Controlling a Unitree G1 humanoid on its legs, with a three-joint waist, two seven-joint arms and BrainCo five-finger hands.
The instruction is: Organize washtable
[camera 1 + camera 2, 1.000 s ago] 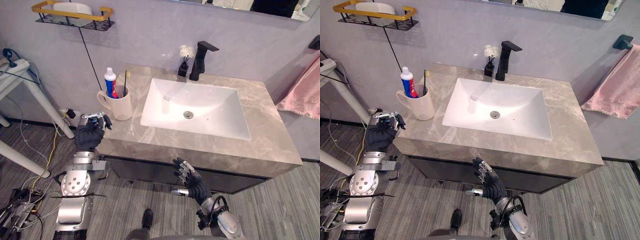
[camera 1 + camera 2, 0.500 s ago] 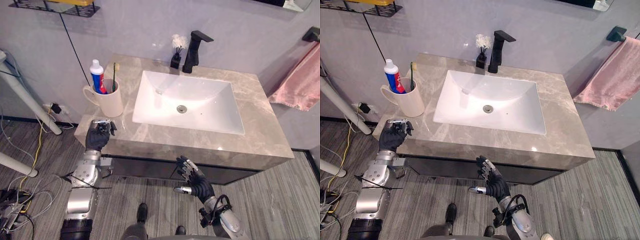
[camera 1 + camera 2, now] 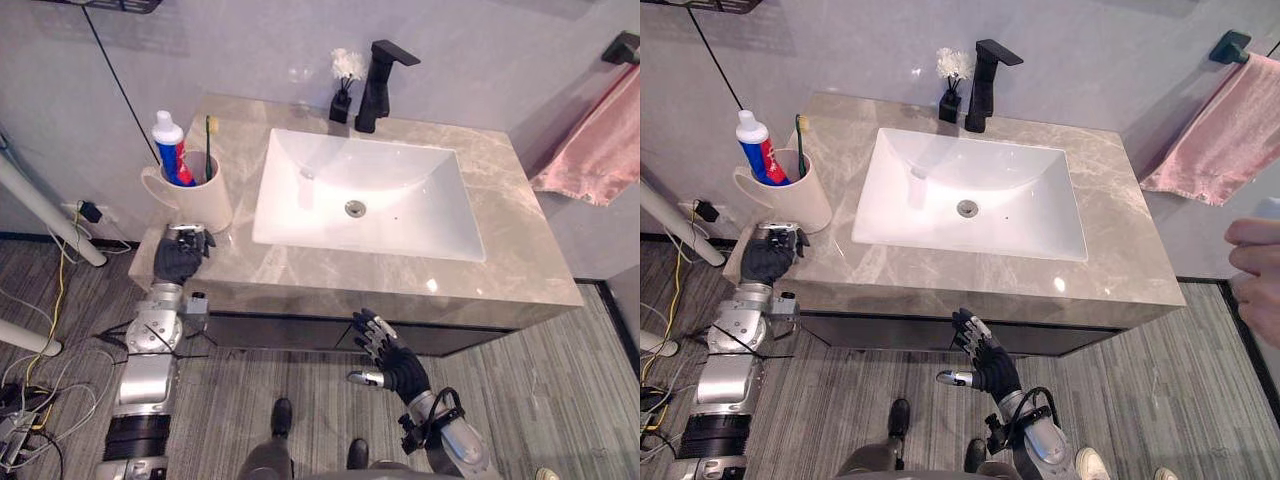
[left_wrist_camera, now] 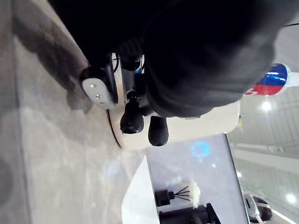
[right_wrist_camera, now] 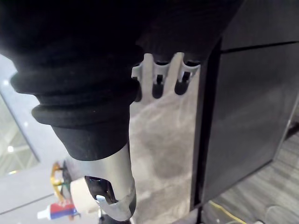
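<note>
Here, the robot's left hand (image 3: 178, 258) rests at the lower left corner of the grey marble countertop (image 3: 510, 275), its fingers bent inward in a loose fist with nothing seen inside them. Just above it in the frame stands the cream mug (image 3: 205, 200), upright, its handle jutting toward the frame's left edge. Whether the fingertips touch the mug's wall cannot be told. A red, white and blue toothpaste tube (image 3: 170, 155) and a green toothbrush (image 3: 208, 150) stand in the mug, their long axes running up and down. The right hand (image 3: 395, 368) hangs at lower centre, below the counter's front edge, fingers spread and empty, well apart from the mug. The left hand is plainly the nearer one, so a reach would likely go straight up the frame. Right of the mug lies the white sink (image 3: 300, 200).
</note>
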